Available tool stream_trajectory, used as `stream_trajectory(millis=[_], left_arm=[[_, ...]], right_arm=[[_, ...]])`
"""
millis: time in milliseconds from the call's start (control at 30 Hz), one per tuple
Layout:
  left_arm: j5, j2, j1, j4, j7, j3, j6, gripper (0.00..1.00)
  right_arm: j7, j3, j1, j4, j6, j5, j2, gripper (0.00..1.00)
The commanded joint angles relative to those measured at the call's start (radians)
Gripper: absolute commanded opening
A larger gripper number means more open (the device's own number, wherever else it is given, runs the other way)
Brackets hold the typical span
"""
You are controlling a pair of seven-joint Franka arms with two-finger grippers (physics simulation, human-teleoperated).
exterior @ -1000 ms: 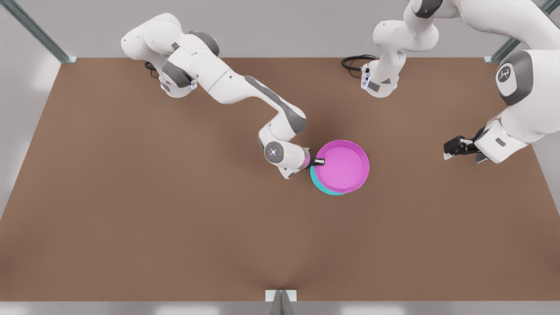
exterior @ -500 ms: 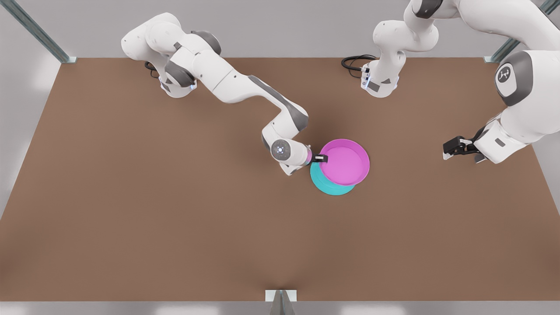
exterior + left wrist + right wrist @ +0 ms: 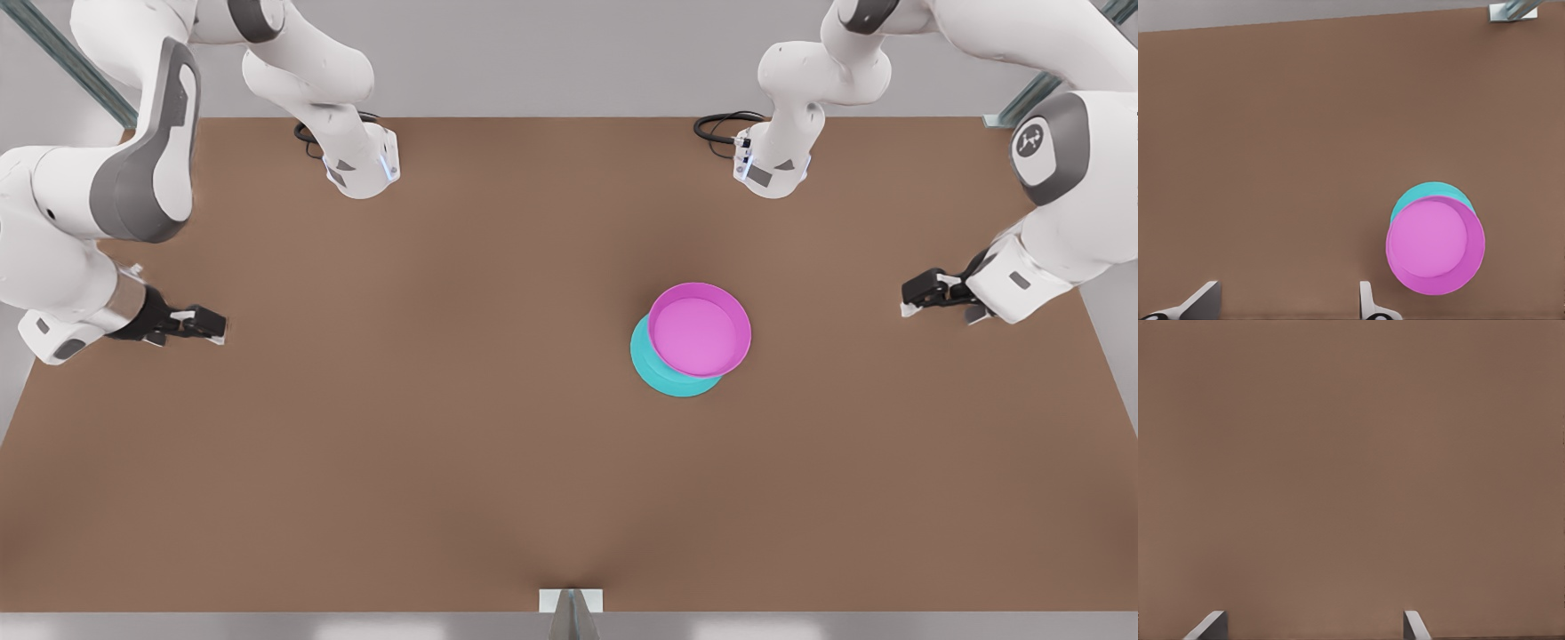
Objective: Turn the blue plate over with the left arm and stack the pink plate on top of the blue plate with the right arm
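Note:
The pink plate (image 3: 700, 329) lies rim-up on the blue plate (image 3: 660, 373), shifted so that a cyan crescent shows on the front view's lower left. The left wrist view shows the same stack: pink plate (image 3: 1435, 245) with the blue plate (image 3: 1430, 192) peeking out beyond it. My left gripper (image 3: 909, 298) hovers open at the front view's right, far from the plates; its fingertips (image 3: 1205, 297) frame bare table. My right gripper (image 3: 213, 327) hangs open at the front view's left edge, well away from the stack, over bare table (image 3: 1313, 620).
Both arm bases (image 3: 360, 169) (image 3: 769, 169) stand at the back of the brown table (image 3: 356, 462), with a black cable (image 3: 720, 124) beside one. A metal bracket (image 3: 569, 604) sits at the front edge, and frame posts (image 3: 133, 116) stand at the back corners.
My right gripper has let go of the pink plate's rim and the arm has pulled back to the front view's left edge. The pink plate stays on the blue plate. The left arm barely moved.

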Motion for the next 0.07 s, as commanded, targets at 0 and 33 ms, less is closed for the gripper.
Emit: stream_trajectory(millis=[0, 33], left_arm=[[0.065, -0.001, -0.005, -0.008, 0.003, -0.009, -0.003, 1.00], [0.067, -0.001, -0.005, -0.009, -0.001, -0.006, -0.017, 1.00]], right_arm=[[-0.002, 0.002, -0.038, 0.000, -0.012, 0.024, 0.009, 1.00], [0.004, 0.000, -0.044, 0.003, -0.021, 0.039, 0.043, 1.00]])
